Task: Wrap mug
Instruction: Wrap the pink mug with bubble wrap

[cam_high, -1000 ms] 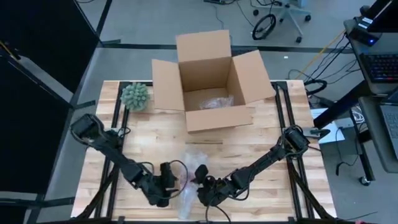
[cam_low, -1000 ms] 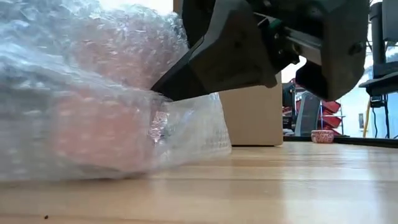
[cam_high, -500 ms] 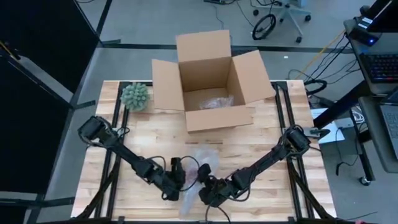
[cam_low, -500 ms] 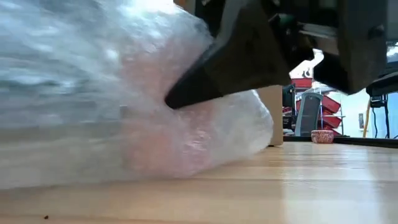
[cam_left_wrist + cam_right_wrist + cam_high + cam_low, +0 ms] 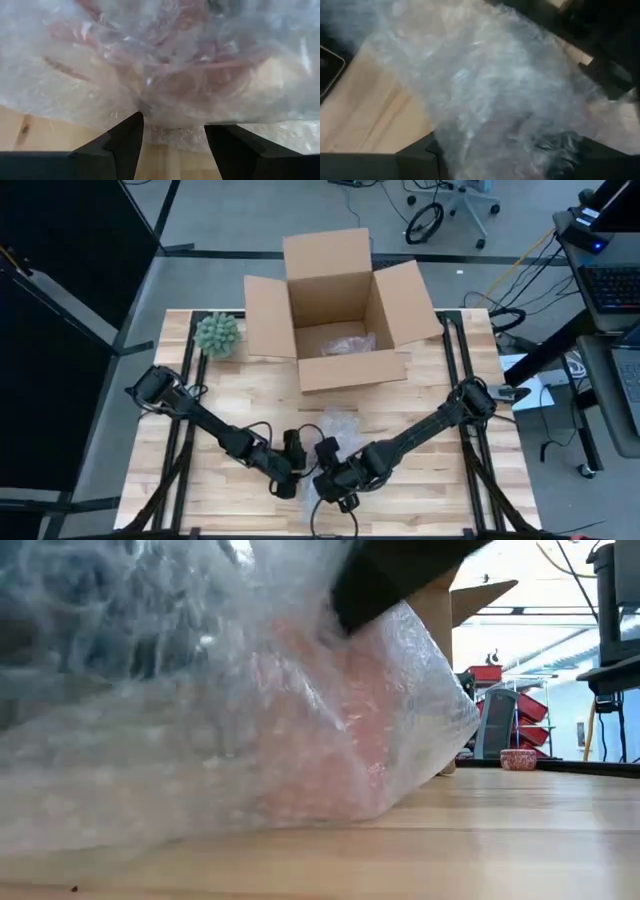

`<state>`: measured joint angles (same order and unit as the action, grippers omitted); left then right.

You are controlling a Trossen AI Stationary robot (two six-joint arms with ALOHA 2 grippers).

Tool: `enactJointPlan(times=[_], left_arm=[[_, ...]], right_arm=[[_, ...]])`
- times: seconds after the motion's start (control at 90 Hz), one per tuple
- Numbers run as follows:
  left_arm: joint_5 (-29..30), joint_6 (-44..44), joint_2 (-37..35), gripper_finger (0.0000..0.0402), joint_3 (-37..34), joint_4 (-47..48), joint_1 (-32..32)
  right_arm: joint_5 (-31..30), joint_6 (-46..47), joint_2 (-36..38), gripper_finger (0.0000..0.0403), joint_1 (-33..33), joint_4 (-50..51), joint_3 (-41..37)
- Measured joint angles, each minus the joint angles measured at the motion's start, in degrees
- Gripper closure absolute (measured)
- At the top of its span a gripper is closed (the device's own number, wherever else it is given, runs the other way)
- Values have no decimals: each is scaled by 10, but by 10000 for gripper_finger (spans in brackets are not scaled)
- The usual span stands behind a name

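Note:
A pinkish mug (image 5: 200, 75) lies inside a crumpled sheet of clear bubble wrap (image 5: 335, 427) near the table's front middle; in the low view the wrapped bundle (image 5: 300, 720) rests on the wood. My left gripper (image 5: 290, 465) stands open at the bundle's left, with its fingertips (image 5: 131, 131) at the wrap's edge. My right gripper (image 5: 335, 483) is open at the bundle's near right side, and wrap (image 5: 510, 100) fills the gap between its fingers. My left gripper comes level from the table's left, its open fingers either side of the wrap's lower edge (image 5: 172, 131); whether they touch it, I cannot tell. My right gripper has loose bubble wrap (image 5: 485, 150) lying between its open fingers. One dark finger (image 5: 400, 575) bears on the top of the bundle from above, slanting down. The bundle rests on the table.
An open cardboard box (image 5: 340, 310) with crumpled wrap inside stands at the far middle. A small green plant (image 5: 217, 333) sits at the far left. Bare wood lies to the right (image 5: 540, 830) of the bundle.
My left gripper has gone toward the table's right edge, up to the bundle. The bubble wrap has been gathered over the mug. The bundle has shifted toward the right and now bulks higher. My right gripper has stayed on the bundle and shifted little.

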<state>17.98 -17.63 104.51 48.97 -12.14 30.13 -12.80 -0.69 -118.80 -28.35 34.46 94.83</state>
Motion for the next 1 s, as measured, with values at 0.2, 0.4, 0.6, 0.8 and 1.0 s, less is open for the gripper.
enactJointPlan(times=[0.2,0.4,0.6,0.8,1.0], left_arm=[[-2,0,0,203,0,5,5],[-4,0,-11,203,0,39,12],[8,-1,-81,203,9,116,21],[93,-11,-166,203,12,170,34],[123,-67,-191,203,12,158,20]], right_arm=[[63,28,-52,202,14,17,2],[71,28,-75,202,14,11,3],[52,36,-68,202,12,-3,1],[52,35,-68,202,13,-6,0],[51,20,-68,202,13,-15,-1]])
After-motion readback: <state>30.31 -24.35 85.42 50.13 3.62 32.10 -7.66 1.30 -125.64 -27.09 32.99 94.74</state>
